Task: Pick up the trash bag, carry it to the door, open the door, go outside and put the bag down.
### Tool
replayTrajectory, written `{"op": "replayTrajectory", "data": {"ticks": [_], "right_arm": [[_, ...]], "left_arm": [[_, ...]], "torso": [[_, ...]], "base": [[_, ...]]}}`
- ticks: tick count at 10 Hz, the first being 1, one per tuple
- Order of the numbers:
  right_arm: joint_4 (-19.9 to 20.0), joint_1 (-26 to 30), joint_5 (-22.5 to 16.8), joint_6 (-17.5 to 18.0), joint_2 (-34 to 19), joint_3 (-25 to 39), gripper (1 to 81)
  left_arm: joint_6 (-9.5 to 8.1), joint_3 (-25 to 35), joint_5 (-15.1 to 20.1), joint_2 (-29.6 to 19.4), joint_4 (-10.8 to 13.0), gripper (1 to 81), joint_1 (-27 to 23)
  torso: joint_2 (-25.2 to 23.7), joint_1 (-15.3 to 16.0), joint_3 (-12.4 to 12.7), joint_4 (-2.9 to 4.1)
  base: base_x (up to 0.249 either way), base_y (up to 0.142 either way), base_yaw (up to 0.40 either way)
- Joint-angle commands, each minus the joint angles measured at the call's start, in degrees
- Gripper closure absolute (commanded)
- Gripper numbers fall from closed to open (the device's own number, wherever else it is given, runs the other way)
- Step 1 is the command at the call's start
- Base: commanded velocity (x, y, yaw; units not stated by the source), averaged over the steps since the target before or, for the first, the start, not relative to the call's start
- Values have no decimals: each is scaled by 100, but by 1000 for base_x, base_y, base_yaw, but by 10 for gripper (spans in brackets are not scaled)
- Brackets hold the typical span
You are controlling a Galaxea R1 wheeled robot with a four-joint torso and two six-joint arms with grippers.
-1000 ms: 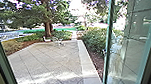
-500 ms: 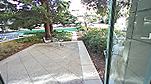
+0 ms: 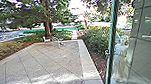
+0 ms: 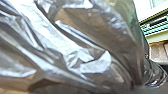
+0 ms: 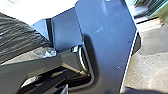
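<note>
Glass door on right; paved yard ahead; tree beyond, bushes alongside.

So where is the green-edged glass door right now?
The green-edged glass door stands on the head view's right side, its edge just right of the leafy green bush.

Bright outdoor daylight fills the head view. The sky is washed out to white, and purple fringes edge the leaves. Pale bands of sunlight cross the greyer, shaded paving, and the glass pane carries reflections over a dim green tint. In the left wrist view, silvery white glare runs along the creases of the trash bag, with brown-grey shadow in its folds. In the right wrist view, a patch of background burns out to white, and deep shadow darkens part of the sunlit ground.
</note>
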Motion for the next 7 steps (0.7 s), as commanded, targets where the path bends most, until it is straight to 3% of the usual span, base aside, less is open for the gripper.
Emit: {"op": "replayTrajectory", "data": {"ticks": [1,5,6,7], "right_arm": [[-10,237,-275,-6,87,25,10],[16,264,-284,-6,87,26,10],[-10,246,-284,-6,87,26,10],[-28,246,-284,-6,96,26,10]], "left_arm": [[50,21,293,-46,15,811,-330],[50,21,293,-37,15,811,-313],[50,21,293,-37,24,811,-321],[50,21,293,-37,24,811,-321]], "torso": [[0,0,0,0],[0,-2,0,0],[2,0,-2,418],[0,-2,-2,571]], "base": [[97,0,0],[97,0,0],[97,0,0],[97,0,0]]}}
